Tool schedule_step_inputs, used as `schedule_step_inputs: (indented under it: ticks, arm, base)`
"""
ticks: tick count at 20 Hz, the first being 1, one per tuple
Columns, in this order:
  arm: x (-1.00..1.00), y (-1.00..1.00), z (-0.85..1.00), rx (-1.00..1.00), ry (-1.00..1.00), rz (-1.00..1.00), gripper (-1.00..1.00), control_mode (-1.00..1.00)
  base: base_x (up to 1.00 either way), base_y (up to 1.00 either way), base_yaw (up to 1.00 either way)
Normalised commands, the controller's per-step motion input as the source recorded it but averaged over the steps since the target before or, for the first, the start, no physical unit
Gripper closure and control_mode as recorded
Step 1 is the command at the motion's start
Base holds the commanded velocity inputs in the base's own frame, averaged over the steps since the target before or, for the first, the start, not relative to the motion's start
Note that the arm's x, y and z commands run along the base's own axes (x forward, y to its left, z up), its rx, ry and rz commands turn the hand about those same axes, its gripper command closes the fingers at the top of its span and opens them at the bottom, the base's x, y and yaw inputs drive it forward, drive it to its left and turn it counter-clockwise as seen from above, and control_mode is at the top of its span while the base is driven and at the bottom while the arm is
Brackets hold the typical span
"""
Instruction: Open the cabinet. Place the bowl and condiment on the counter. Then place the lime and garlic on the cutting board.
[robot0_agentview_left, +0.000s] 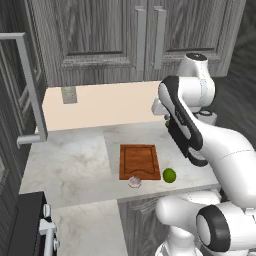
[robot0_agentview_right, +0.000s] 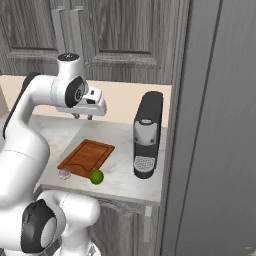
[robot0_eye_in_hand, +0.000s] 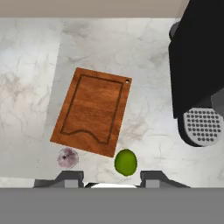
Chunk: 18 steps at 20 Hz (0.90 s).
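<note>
Two items, the lime (robot0_eye_in_hand: 126, 162) and garlic (robot0_eye_in_hand: 67, 157), sit on the table (robot0_eye_in_hand: 144, 52) off the cutting board (robot0_eye_in_hand: 92, 112), at its 5 and 7 o'clock corners. Overhead, the hand (robot0_agentview_right: 82, 116) hovers half-open, holding nothing. Cabinet (robot0_agentview_left: 105, 35) doors appear shut; every step looks undone.
</note>
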Motion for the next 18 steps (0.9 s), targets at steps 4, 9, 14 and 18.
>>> schedule_step_inputs:
  ticks: [4, 9, 14, 18]
  arm:
    - [-0.11, 0.02, 0.00, 0.00, -0.13, 0.00, -1.00, -1.00]
    - [-0.24, 0.19, 0.00, 0.00, -0.22, 0.00, -1.00, -1.00]
    - [-0.15, 0.25, 0.18, 0.00, -0.12, 0.00, -1.00, -1.00]
    - [-0.07, 0.24, 0.36, 0.00, -0.08, 0.00, -1.00, -1.00]
  base:
    - [0.00, 0.00, 0.00]
    - [0.00, 0.00, 0.00]
    - [0.00, 0.00, 0.00]
    - [0.00, 0.00, 0.00]
